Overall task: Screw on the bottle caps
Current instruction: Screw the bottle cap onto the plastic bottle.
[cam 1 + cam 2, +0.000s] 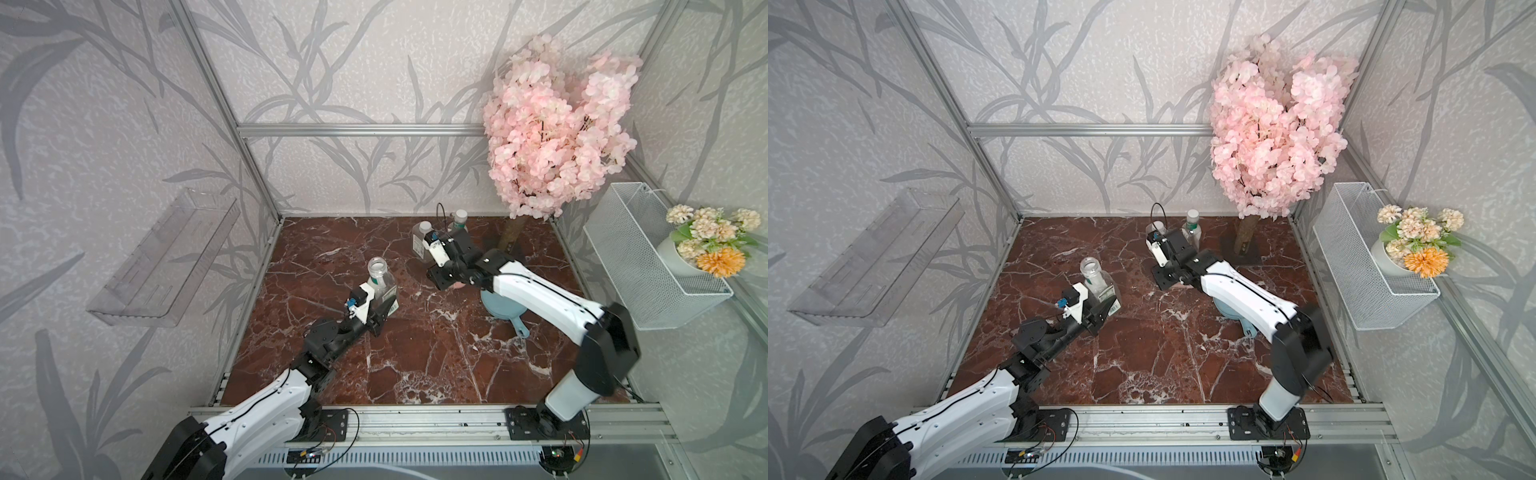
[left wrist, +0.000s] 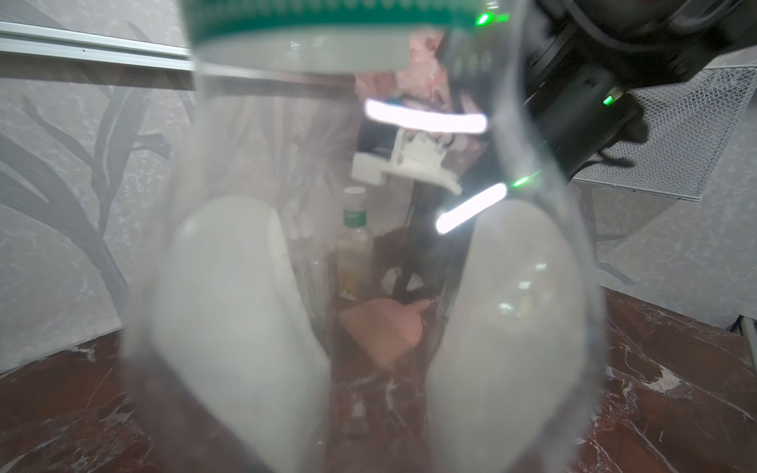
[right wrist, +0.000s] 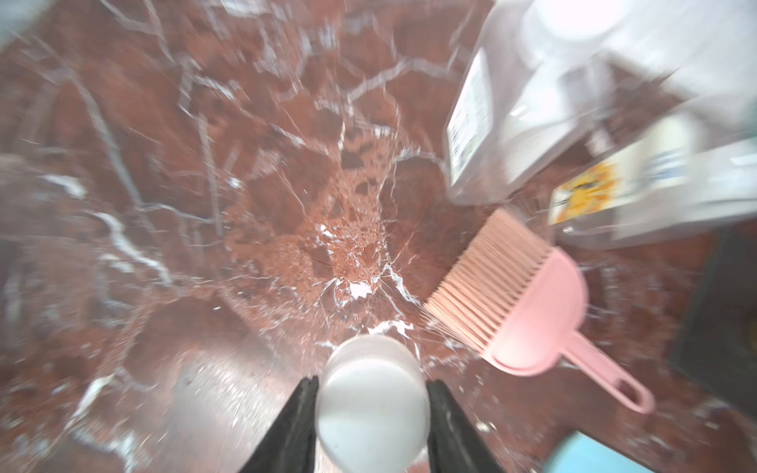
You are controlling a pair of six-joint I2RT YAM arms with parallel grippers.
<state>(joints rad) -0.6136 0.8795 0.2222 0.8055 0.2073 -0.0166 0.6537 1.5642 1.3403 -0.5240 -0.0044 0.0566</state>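
- While my left hand (image 1: 383, 299) is clenched round the lower body of the open bottle (image 1: 379, 276), that bottle leans over the left-centre of the counter (image 1: 415, 361). Its uncapped mouth is uppermost and a green-and-white label bands it.
- Left wrist view: two pale fingers (image 2: 229, 311) press on the clear wall from either side. The bottle fills most of the frame.
- My right hand (image 3: 372, 413) is grasping the loose cap (image 3: 370, 393). In the right wrist view its dark jaws sit tight against both sides of the cap, above the marble. I cannot tell whether the cap is clear of the surface.
- In both top views the right hand points downward to the right of the open bottle, well apart from it. The loose cap is hidden there.
- Square bottle (image 1: 420, 245) and round capped bottle (image 1: 459, 222) stand upright side by side at the back of the counter, just behind the right hand. Both carry fitted caps (image 1: 424, 226), which are white.
- Pink brush (image 3: 512, 303) lies flat near the square bottle, bristles toward it.
- Blue dustpan (image 1: 505, 309) lies partly under my right forearm.
- Blossom tree (image 1: 557, 137) stands at the back right corner, and a wire basket (image 1: 648, 257) hangs on the right wall.
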